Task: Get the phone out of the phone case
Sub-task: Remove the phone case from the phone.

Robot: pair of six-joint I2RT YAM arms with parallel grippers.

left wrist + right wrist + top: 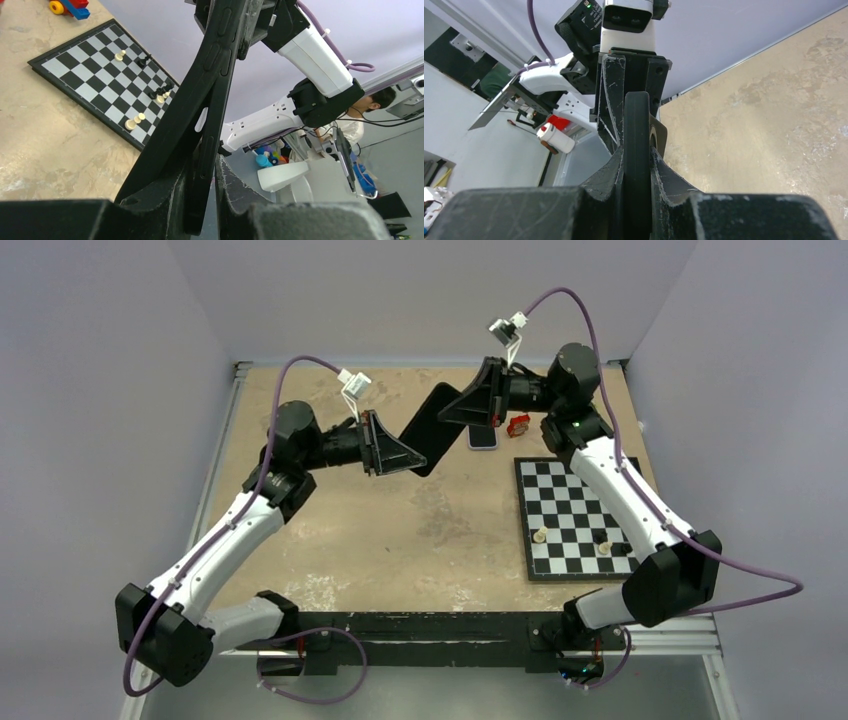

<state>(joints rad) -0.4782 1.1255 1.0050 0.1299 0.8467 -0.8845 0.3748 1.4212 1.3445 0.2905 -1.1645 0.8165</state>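
You have the black phone case (432, 425) up in the air above the counter (400, 530), slung on a slant between the two arms, its lower end at your left arm and its upper end at your right. Your right fingers (674, 185) are closed hard on the case's thin edge, pads pressed to both faces with no gap showing. Your left fingers (240, 200) sit close on either side of the lower end; one is against the case, but a thin sliver of daylight shows beside the other, so you cannot tell from here whether that hand has clamped down. From the left wrist the case's side, with its button bumps, runs from those fingers up to the right arm's grip. The phone (483, 437) lies flat on the counter, dark face up, right under your right arm's wrist and just beside a small red toy (518, 425). The chessboard (570, 490) lies to the right of all this, a few pieces standing near its near edge
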